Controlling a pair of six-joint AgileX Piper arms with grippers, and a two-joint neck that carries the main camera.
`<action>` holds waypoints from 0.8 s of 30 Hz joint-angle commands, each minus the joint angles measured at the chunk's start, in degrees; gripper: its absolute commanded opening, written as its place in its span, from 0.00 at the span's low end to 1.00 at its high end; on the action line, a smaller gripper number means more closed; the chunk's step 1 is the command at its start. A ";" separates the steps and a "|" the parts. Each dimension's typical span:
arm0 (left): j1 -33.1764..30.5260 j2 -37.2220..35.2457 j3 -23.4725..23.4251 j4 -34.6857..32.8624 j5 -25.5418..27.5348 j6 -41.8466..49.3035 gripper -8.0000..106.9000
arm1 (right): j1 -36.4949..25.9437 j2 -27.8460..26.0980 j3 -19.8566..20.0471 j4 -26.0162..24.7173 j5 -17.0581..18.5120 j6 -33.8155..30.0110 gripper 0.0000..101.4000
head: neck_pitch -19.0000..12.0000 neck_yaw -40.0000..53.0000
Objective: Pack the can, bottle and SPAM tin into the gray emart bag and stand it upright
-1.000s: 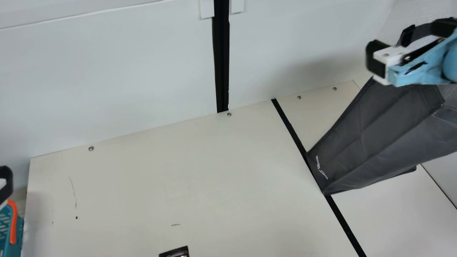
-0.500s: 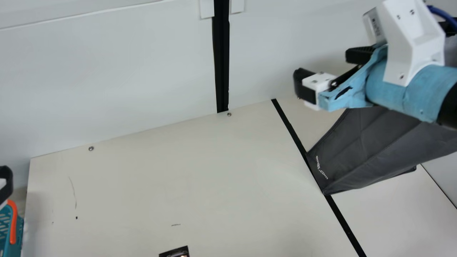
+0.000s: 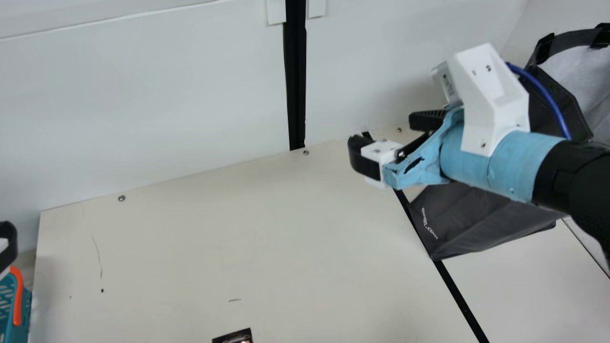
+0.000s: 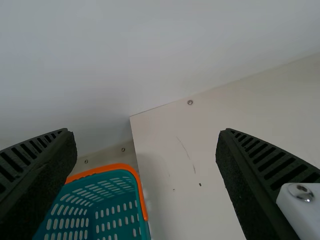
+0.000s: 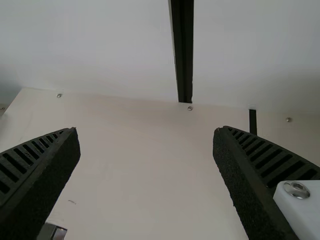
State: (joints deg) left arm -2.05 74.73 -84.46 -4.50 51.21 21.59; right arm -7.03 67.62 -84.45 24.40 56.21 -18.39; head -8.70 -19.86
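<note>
Shows the right gripper (image 3: 385,135) spread wide, in front of the gray emart bag (image 3: 457,221) on the table (image 3: 238,228); also shows the left gripper (image 3: 8,247) wide open, a teal basket (image 4: 143,197) beyond.

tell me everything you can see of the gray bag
The gray bag looks like creased fabric, with white print near its base, a dark handle above its mouth and an apparently pale lining. It seems to stand upright on the table, one bottom edge along the black strip. The right arm hides its middle; contact is unclear.
</note>
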 commanded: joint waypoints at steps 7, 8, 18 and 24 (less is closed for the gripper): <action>0.00 0.00 0.00 0.00 0.00 0.00 0.85 | -0.01 -0.30 4.17 3.00 -0.88 -1.61 0.94 | -1.30 -0.14; 0.00 0.00 0.00 0.00 0.00 0.00 0.85 | -0.01 -0.30 4.75 3.70 -1.10 -2.04 0.94 | -1.30 -0.14; 0.00 0.00 0.00 0.00 0.00 0.00 0.85 | -0.01 -0.30 5.00 4.31 -1.37 -2.38 0.94 | -1.30 -0.14; 0.00 0.00 0.00 0.00 0.00 0.00 0.85 | -0.01 -0.30 5.00 4.31 -1.53 -2.38 0.94 | -1.30 -0.14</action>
State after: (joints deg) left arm -2.05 74.73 -84.46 -4.50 51.21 21.59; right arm -7.04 67.31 -79.45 28.71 54.67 -20.76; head -8.70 -19.95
